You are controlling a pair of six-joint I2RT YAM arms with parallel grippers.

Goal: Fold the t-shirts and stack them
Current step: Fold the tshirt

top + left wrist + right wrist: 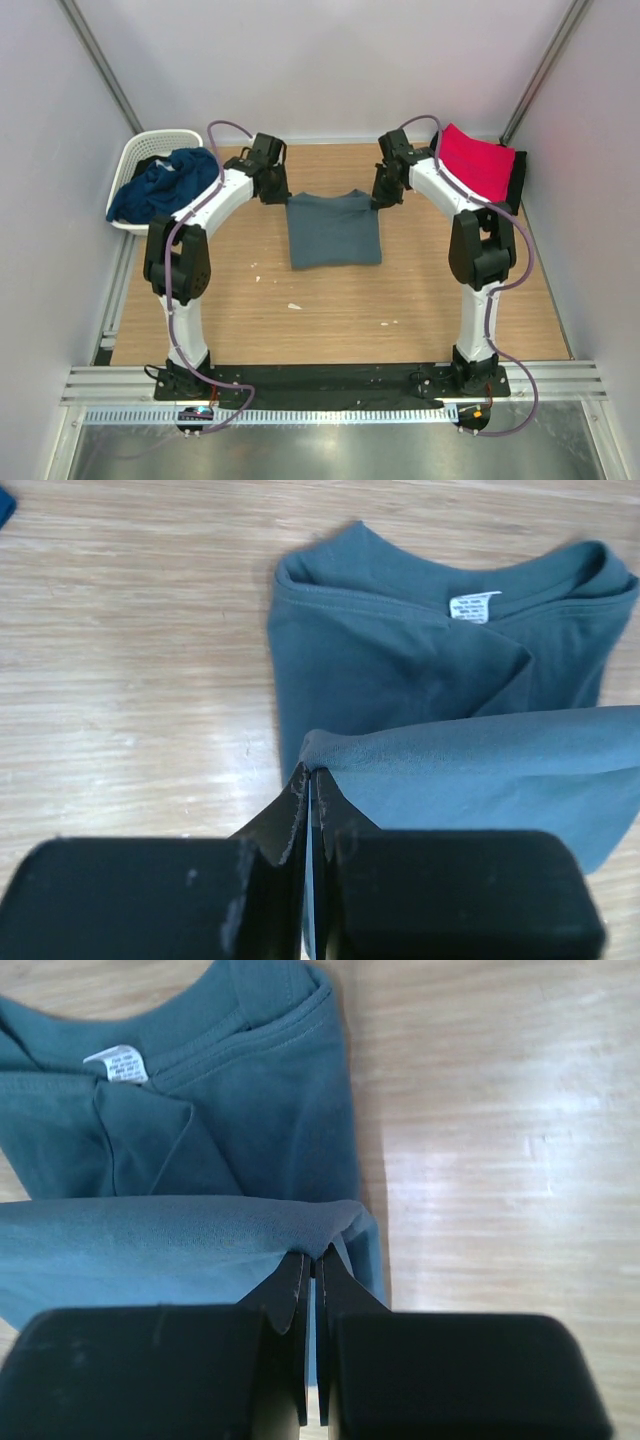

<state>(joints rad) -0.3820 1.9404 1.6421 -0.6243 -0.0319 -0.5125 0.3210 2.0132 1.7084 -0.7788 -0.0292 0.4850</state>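
Left gripper (309,780) and right gripper (312,1260) each clamped on a corner of the slate grey-blue t-shirt (333,228) toward the table (330,320) far edge; limp, light cloth, corner pinches suit it.

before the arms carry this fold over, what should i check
1. Left gripper pinching a corner of the grey-blue t-shirt: ok.
2. Right gripper pinching the other corner: ok.
3. Lifted edge stretched evenly between them: ok.
4. Layer underneath smooth: not ok, creased near the label.
5. Red t-shirt clear of the fold: ok.
6. How many layers each pinch holds: cannot tell.
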